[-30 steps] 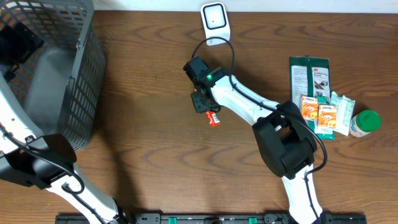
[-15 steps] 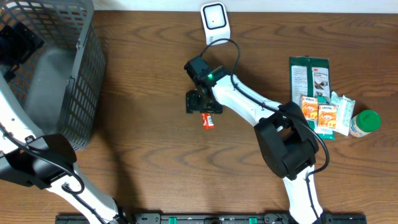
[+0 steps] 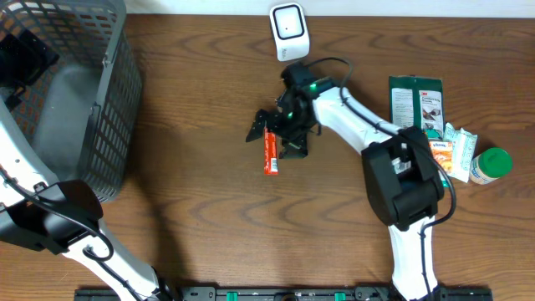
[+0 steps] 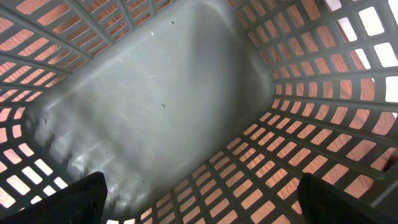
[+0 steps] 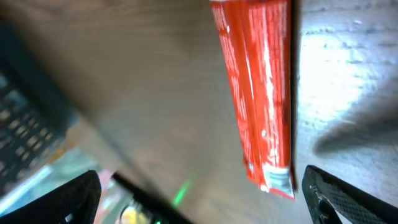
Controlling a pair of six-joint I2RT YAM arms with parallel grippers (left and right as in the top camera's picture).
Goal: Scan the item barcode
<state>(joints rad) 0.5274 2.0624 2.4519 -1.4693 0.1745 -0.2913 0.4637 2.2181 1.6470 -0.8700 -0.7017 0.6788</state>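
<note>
Red packet (image 3: 270, 157) seen overhead lies loose on the table (image 3: 209, 234), nearer than the scanner (image 3: 287, 29), under the right gripper (image 3: 276, 138), whose jaws are spread and empty, so a regrip could skid it or hide its barcode; left wrist shows the left gripper (image 4: 202, 202) spread inside the basket (image 4: 311, 124); right wrist blurs the packet's print.

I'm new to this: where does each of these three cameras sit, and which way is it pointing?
Overhead: fixed above the table, looking straight down; left arm and right arm show.
Left wrist: inside the basket, facing its grey floor; left hand fingertips at the bottom corners.
Right wrist: low over the table, facing the red packet; open right hand fingertips at the corners.
Shared: overhead and right wrist both show the red packet.
</note>
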